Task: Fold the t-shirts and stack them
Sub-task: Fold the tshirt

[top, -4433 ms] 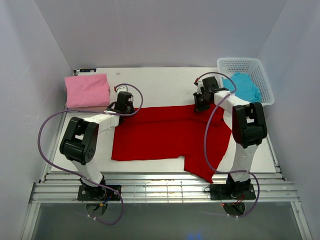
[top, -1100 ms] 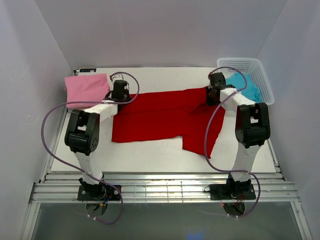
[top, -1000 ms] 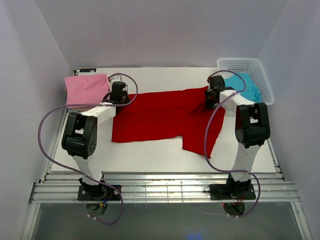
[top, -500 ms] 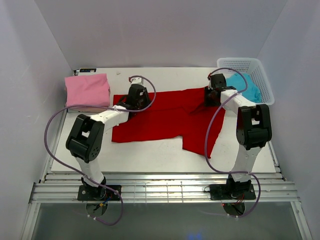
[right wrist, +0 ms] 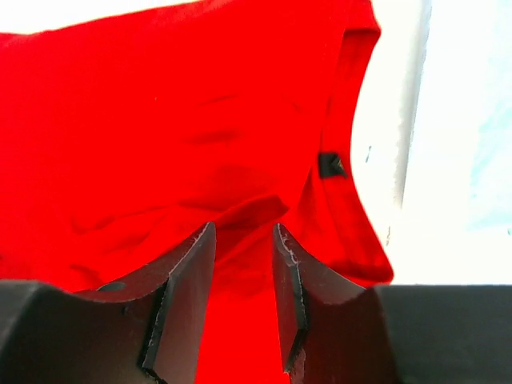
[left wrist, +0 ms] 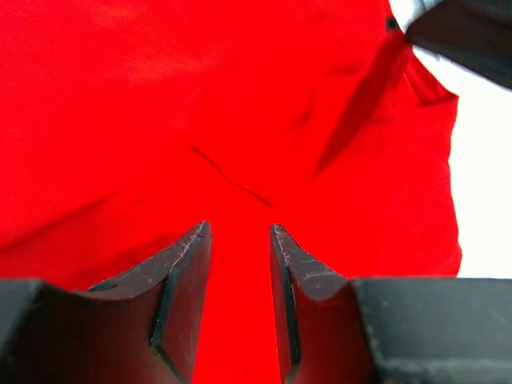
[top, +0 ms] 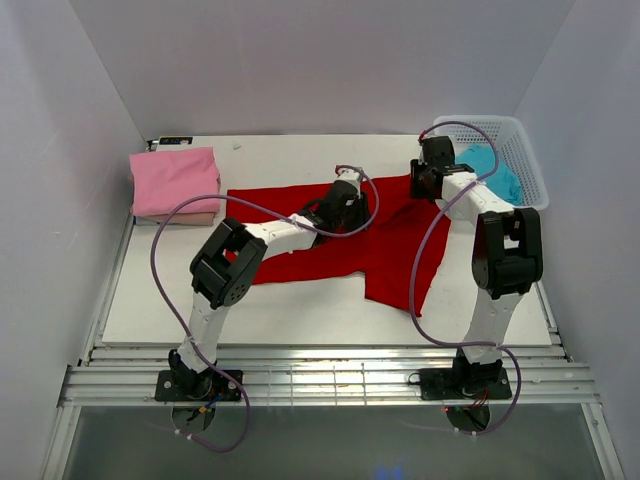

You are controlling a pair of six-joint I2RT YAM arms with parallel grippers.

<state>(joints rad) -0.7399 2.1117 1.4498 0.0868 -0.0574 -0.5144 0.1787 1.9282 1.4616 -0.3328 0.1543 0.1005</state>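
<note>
The bright red t-shirt lies spread flat across the middle of the table, one part trailing toward the front right. My left gripper hovers over its middle, jaws a little apart, with only flat red cloth below them. My right gripper is at the shirt's far right corner by the collar, jaws a little apart over a low fold of red cloth. A folded pink t-shirt sits on a beige one at the far left. The turquoise t-shirt lies in the basket.
The white lattice basket stands at the far right corner, close behind my right gripper. Purple cables loop over both arms and the shirt. The collar's black label shows beside the white table surface.
My left gripper has left the shirt's far left corner and swung right to the shirt's middle. The shirt was earlier dragged toward the back. My right gripper has moved toward the back, risen and opened a little.
</note>
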